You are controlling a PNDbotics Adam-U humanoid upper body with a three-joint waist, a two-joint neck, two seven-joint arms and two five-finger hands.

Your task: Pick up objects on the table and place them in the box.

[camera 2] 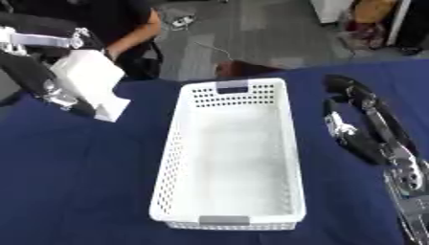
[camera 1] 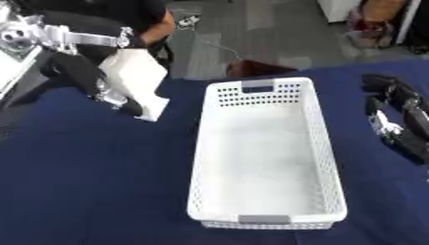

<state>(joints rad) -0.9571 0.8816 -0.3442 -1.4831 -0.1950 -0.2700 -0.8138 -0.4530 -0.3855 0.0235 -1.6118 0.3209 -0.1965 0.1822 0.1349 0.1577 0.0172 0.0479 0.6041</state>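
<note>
1. At the table's centre, on its dark blue cloth, stands a long white basket with perforated walls and grey handle patches at its 12 and 6 o'clock ends; nothing lies inside it.
2. From the basket, at about 10 o'clock, the left hand is raised over the cloth with a white box held against it.
3. Its dark fingers curl round the box's lower left side, so the hand is closed on the box.
4. That box is blocky and tilted, its lower corner pointing down toward the cloth at 6 o'clock; whether the corner touches the cloth cannot be told.
5. Box and basket are apart, with a strip of blue cloth between them.
6. At 3 o'clock from the basket the right hand lies over the cloth, well clear of the basket wall.
7. Its fingers curve toward 10 o'clock and hold nothing; the hand is wide.
8. Silver joints of the right arm show toward 5 o'clock in the right eye view.
9. Past the table's 12 o'clock edge is grey floor.
</note>
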